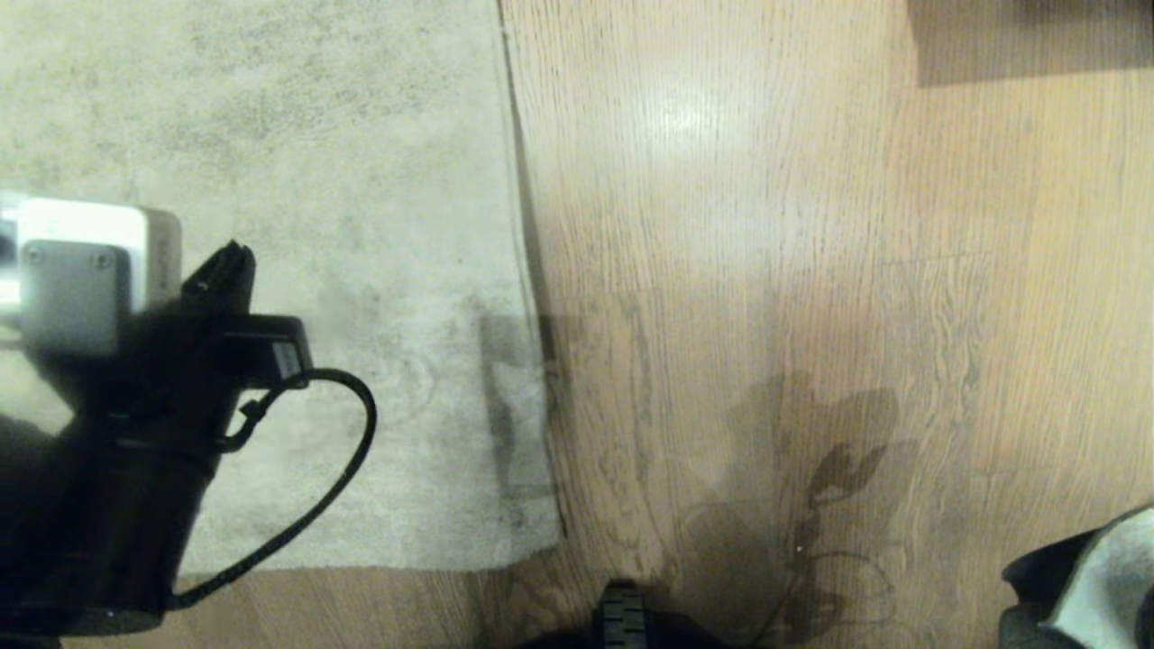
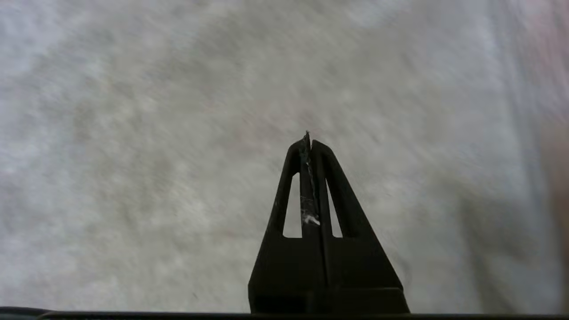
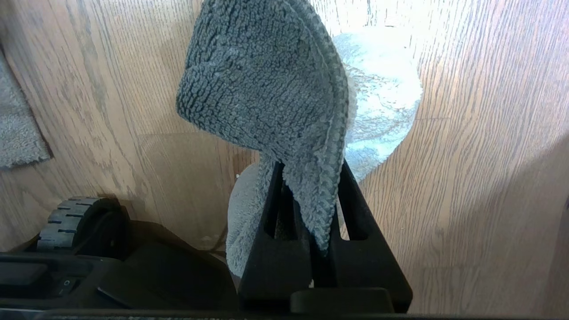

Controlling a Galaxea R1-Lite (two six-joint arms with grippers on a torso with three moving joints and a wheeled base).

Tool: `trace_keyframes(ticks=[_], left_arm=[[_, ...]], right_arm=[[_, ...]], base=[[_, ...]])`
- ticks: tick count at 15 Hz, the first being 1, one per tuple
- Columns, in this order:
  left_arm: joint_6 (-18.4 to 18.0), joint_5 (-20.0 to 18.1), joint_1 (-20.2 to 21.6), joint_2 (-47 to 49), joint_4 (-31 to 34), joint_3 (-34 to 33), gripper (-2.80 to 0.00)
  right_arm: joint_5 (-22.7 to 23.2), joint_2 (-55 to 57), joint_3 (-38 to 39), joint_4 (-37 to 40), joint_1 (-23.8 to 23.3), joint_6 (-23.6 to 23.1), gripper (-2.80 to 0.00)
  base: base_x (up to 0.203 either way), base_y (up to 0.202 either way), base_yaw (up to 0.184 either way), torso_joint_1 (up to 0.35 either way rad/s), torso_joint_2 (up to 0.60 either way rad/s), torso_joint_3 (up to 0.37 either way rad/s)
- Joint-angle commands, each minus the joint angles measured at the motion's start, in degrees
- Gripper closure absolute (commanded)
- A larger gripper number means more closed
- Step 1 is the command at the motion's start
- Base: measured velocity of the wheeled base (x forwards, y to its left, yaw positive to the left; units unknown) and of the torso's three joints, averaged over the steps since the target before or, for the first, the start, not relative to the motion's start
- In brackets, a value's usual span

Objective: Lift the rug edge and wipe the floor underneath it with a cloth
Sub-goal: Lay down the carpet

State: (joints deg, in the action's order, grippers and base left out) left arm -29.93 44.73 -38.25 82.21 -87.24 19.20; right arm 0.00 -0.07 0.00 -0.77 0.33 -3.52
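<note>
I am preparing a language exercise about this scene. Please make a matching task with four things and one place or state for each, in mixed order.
Things:
1. left gripper
2. cloth
3. rug
4. floor

States:
A. lies flat, not lifted
B. shut and empty, above the rug
C. bare wood planks beside the rug
D. clamped in the right gripper

Pairs: 1-B, 2-D, 3-A, 4-C

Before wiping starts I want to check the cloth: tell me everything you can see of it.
The cloth is small and fuzzy, a looped pile, dark grey on one side and pale bluish-white on the other. It is folded over, and the right gripper has its jaws shut on the lower fold, so the rest stands out beyond the tips above the wood floor. The head view shows only a bit of it at the lower right corner.
</note>
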Motion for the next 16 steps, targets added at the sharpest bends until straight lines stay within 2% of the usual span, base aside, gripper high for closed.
trace_keyframes(ticks=[1,3,4,7,16], left_arm=[[0.2,3.5,-6.2,1.7,-1.8,-2.5,0.00],[0.8,9.3,-11.5,4.3,-1.8,-3.9,0.00],[2.2,11.1,-12.8,6.1,-1.9,-4.2,0.00],[7.5,11.8,-13.3,11.9,-1.9,-7.0,0.00],[27.6,12.1,-12.0,38.1,-1.9,-12.3,0.00]], right_arm=[[0.0,0.1,0.0,0.0,0.0,-0.1,0.00],[0.0,0.1,0.0,0.0,0.0,0.0,0.00],[0.0,0.1,0.0,0.0,0.0,-0.1,0.00],[0.0,0.1,0.0,0.0,0.0,0.0,0.00],[0.0,0.1,0.0,0.0,0.0,-0.1,0.00]], base=[[0.000,0.000,0.000,0.000,0.00,0.000],[0.000,0.000,0.000,0.000,0.00,0.000],[0.000,0.000,0.000,0.000,0.00,0.000],[0.000,0.000,0.000,0.000,0.00,0.000],[0.000,0.000,0.000,0.000,0.00,0.000]])
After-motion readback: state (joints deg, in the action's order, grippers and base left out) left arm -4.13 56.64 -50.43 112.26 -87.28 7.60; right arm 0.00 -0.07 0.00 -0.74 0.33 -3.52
